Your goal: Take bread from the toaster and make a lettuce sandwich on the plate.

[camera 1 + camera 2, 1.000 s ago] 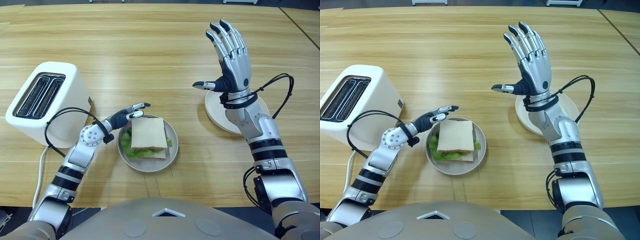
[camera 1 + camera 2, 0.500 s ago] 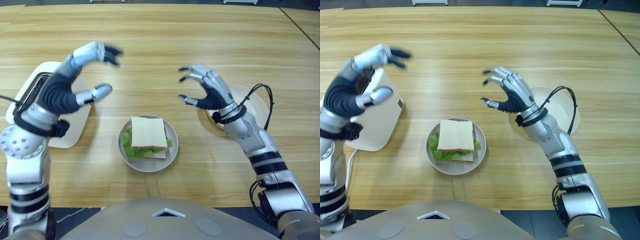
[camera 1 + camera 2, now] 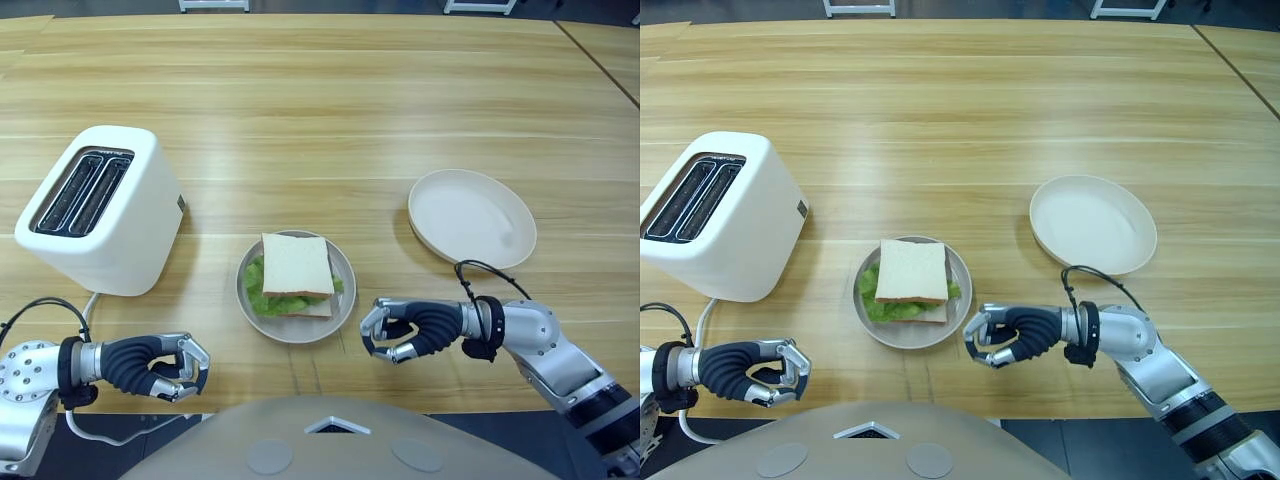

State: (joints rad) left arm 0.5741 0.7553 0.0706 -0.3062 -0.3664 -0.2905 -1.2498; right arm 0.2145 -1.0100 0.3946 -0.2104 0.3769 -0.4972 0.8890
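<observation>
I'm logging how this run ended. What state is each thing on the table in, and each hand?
toaster: upright, no bread showing above its slots.
sandwich: assembled, lettuce showing at its edges, lying on the grey plate.
cream plate: right way up on the table, apart from the grey plate.
left hand: fingers curled, holding nothing.
right hand: fingers curled, holding nothing, beside the grey plate.

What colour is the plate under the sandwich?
Grey; the plate under the sandwich shows best in the left eye view.
</observation>
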